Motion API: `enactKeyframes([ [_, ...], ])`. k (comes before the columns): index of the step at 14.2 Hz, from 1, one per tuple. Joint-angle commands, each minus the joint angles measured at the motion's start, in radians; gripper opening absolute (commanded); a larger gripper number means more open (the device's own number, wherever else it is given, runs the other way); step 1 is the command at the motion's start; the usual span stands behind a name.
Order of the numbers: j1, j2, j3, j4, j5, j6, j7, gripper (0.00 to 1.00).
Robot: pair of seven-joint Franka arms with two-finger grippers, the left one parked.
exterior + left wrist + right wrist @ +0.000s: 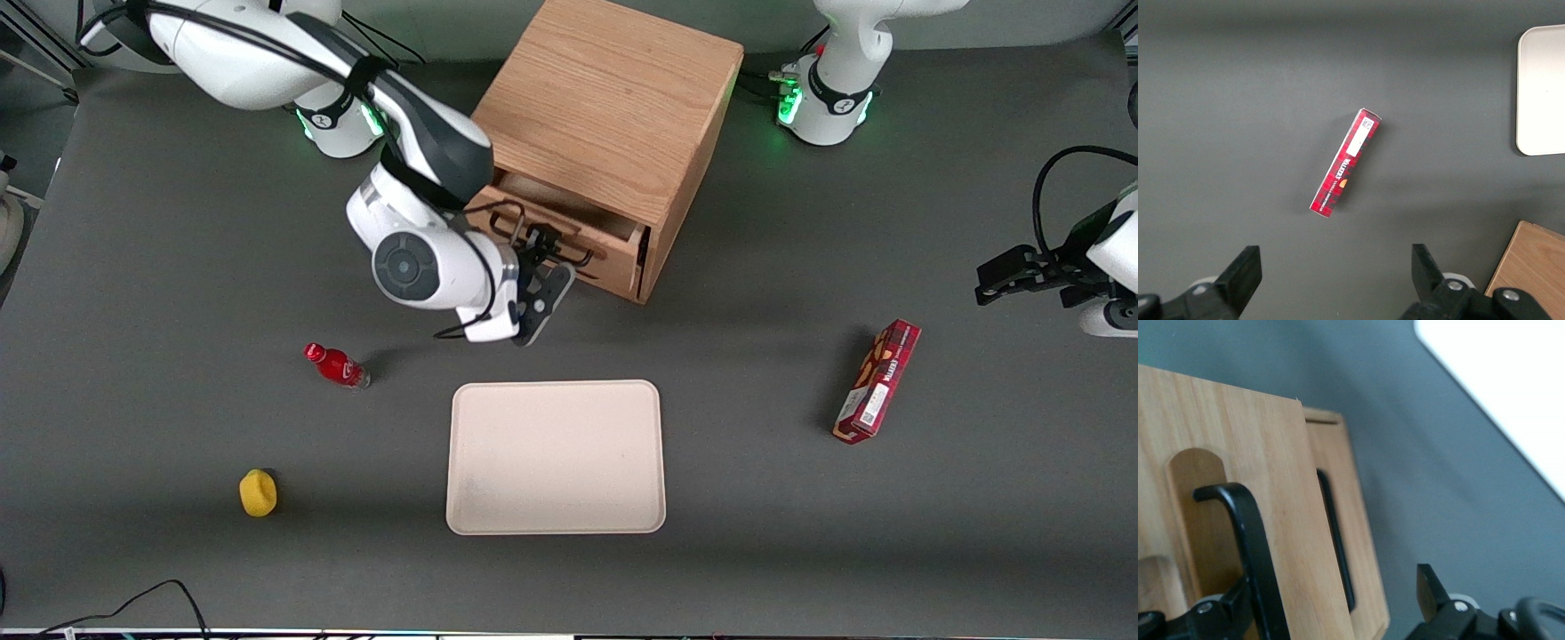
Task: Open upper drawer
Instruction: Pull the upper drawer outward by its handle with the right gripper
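The oak cabinet (pixel 613 98) stands at the back of the table. Its upper drawer (pixel 569 238) is pulled out a little, so a strip of its wooden tray (pixel 569 200) shows. My right gripper (pixel 544 262) is at the drawer's front, on the black wire handle (pixel 524 233). In the right wrist view the gripper (pixel 1331 587) is open, its fingers wide apart across the drawer's front panel (pixel 1271 493). One finger (pixel 1231 603) lies against the black handle (pixel 1248 533); the other finger (pixel 1426 587) is in free air. The lower drawer (pixel 1361 540) with its own handle (pixel 1335 540) shows beside it, shut.
A cream tray (pixel 556 458) lies nearer the front camera than the cabinet. A red bottle (pixel 338 365) and a yellow object (pixel 258 492) lie toward the working arm's end. A red box (pixel 877 382) lies toward the parked arm's end, also in the left wrist view (pixel 1346 161).
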Motion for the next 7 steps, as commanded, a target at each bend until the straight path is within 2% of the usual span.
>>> enactKeyframes([
  [1, 0.004, 0.05, -0.011, 0.078, -0.018, -0.013, -0.015, 1.0],
  [7, 0.004, 0.143, -0.045, 0.249, -0.021, -0.128, -0.023, 1.0],
])
